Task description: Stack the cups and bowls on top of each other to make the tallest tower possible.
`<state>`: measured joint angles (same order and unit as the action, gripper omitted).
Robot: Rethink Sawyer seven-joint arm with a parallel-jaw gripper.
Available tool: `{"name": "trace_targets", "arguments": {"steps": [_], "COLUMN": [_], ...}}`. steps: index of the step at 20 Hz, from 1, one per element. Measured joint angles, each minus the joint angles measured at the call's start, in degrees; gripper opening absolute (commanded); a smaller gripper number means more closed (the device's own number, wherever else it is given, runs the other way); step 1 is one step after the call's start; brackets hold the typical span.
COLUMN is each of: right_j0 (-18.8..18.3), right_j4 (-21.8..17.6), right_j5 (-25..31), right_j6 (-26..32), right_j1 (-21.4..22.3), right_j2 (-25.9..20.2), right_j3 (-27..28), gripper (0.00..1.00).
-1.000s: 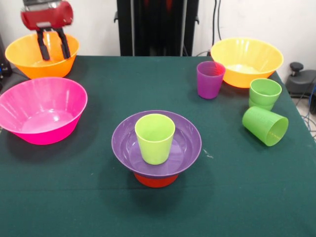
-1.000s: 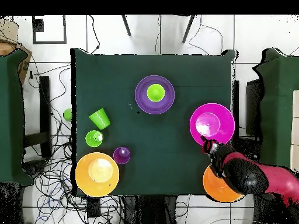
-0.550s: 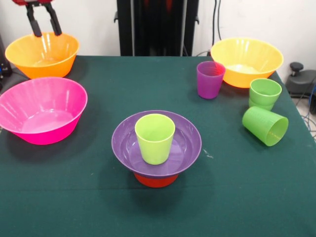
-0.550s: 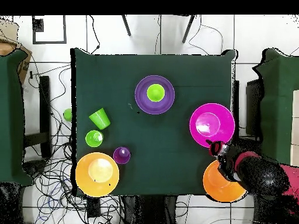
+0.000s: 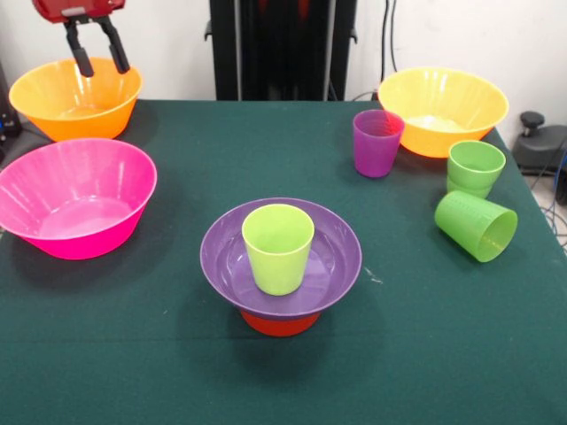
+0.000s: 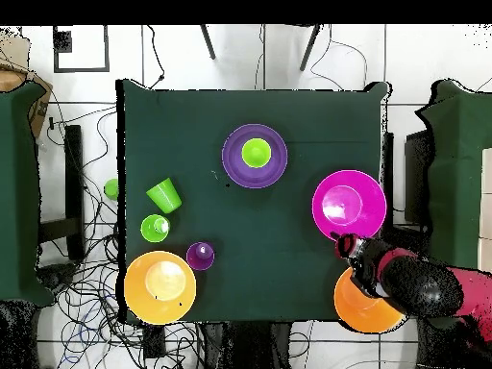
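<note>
— Where's the tower [image 5: 280, 266] sitting?
— Mid-table [image 5: 425, 354]: the yellow-green cup [image 5: 278, 248] is standing upright, mouth up, inside the purple bowl [image 5: 332, 257], itself resting on the small red bowl [image 5: 280, 324].
— Your claw?
— My gripper [image 5: 97, 51] is hanging released above the corner orange-yellow bowl [image 5: 75, 97], grasping nothing.

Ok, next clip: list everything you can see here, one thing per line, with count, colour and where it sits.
tower: 1, small red bowl under a purple bowl with a yellow-green cup in it, middle of the table.
pink bowl: 1, big, left side in the front view.
orange-yellow bowls: 2, big, one at the far left corner, one at the far right corner.
purple cup: 1, translucent, upright beside the right orange-yellow bowl.
green cups: 2 on the table at the right, one upright, one on its side.
table: 1, dark green cloth.
tool: 1, black fingers apart, above the left orange-yellow bowl, holding nothing.
</note>
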<state>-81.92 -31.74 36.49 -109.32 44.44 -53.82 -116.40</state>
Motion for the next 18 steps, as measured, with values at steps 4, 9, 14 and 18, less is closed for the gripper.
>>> {"name": "trace_targets", "arguments": {"steps": [4,9,14,18], "right_j0": [-0.21,-1.58,-2.83,-1.87], "right_j4": [0.01,1.3,4.52,5.62], "right_j5": [1.96,4.32,9.02,13.31], "right_j6": [0.0,0.0,0.0,0.0], "right_j1": [0.0,2.86,8.55,12.99], "right_j2": [0.22,-0.16,-0.34,-0.29], "right_j3": [-0.02,-0.67,-1.86,-1.93], "gripper": [1.0,1.0,1.0,1.0]}}
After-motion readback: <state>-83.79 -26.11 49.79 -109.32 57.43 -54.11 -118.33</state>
